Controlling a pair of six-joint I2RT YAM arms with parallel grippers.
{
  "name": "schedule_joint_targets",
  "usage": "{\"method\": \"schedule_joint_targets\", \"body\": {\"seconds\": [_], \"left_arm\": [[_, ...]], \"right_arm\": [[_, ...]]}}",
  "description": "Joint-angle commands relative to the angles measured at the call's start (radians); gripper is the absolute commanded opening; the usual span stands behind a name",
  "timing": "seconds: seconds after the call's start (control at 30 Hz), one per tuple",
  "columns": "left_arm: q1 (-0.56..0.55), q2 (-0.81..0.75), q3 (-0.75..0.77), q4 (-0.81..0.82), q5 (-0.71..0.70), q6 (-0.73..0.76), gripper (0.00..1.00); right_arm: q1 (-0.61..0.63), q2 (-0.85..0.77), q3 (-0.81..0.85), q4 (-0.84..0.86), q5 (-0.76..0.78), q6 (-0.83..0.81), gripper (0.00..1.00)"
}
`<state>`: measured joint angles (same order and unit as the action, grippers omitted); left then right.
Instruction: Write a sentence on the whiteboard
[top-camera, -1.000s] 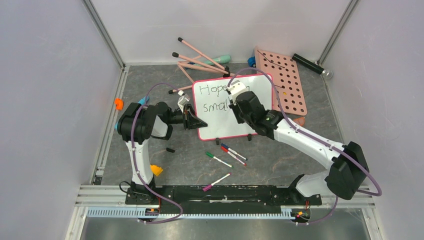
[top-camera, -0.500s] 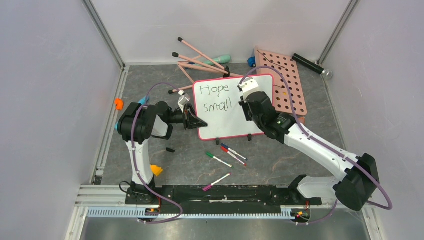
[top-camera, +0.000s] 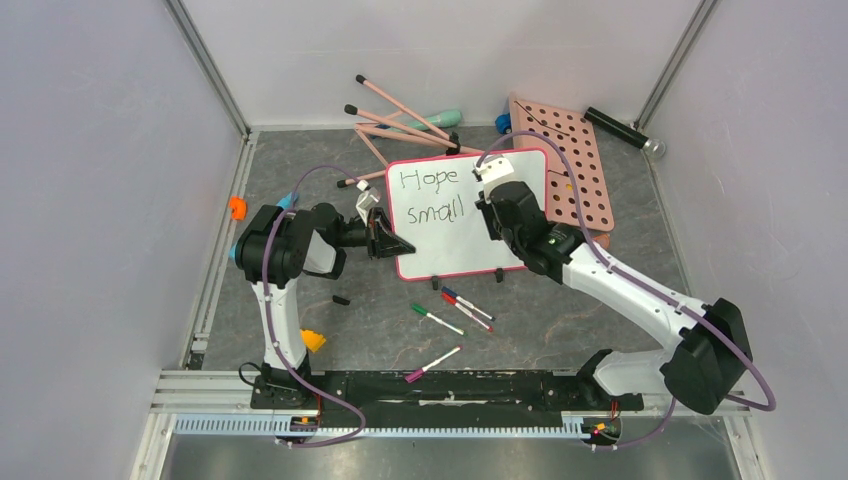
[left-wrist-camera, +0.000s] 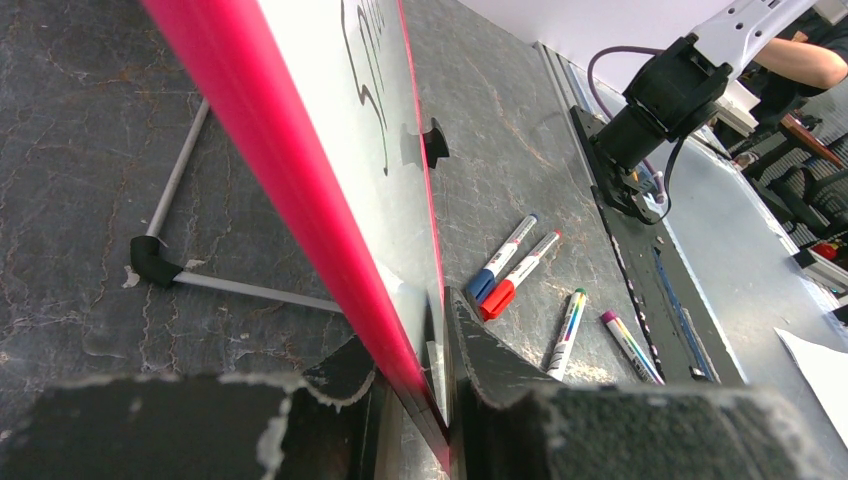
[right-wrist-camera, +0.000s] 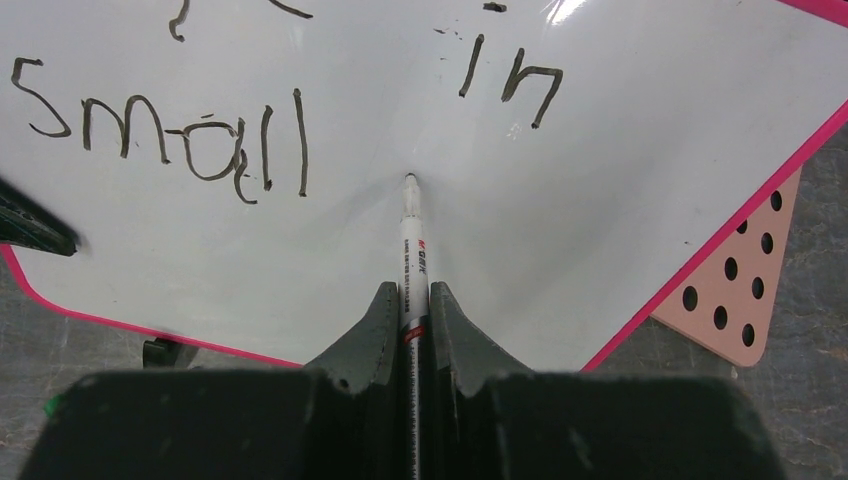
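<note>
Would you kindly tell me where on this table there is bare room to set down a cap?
Barest: the far-left tabletop between the small orange piece and the pink sticks, and the right side between the pink pegboard and the wall. Crowded: behind the whiteboard, and in front of it, where loose markers lie.

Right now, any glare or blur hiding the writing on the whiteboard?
Right wrist: small glare on the whiteboard at frame top, marker and writing sharp, right end effector soft-focus. Left wrist: board edge-on, pink rim blurred near the lens, writing unreadable. Top external: even light, right arm covers the board's right part.
</note>
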<state>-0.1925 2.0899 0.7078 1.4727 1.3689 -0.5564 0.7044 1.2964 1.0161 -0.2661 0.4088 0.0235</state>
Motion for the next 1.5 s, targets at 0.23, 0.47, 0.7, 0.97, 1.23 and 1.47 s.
{"method": "schedule_joint_targets", "body": {"seconds": [0.23,0.47,0.7,0.97,1.23,1.47], "left_arm": [[-0.010,0.022,0.009,0.084,0.052,0.079,0.17],[-0.010,0.022,0.009,0.084,0.052,0.081,0.17],[-0.010,0.021,0.008,0.084,0.052,0.082,0.17],[-0.010,0.020,0.008,0.084,0.053,0.081,0.17],[-0.010,0.018,0.008,0.084,0.054,0.082,0.17],[-0.010,0.018,0.007,0.084,0.054,0.082,0.17]], "right_arm": [[-0.014,0.029,0.027,0.046,0.025,-0.005,0.00],[-0.014,0.033,0.025,0.057,-0.054,-0.015,0.00],[-0.014,0.019,-0.005,0.037,-0.061,-0.014,0.00],[-0.016,-0.017,-0.030,0.010,0.025,-0.015,0.00],[-0.016,-0.020,-0.057,0.003,-0.007,-0.010,0.00],[-0.016,-0.011,-0.036,0.029,-0.089,-0.003,0.00]]}}
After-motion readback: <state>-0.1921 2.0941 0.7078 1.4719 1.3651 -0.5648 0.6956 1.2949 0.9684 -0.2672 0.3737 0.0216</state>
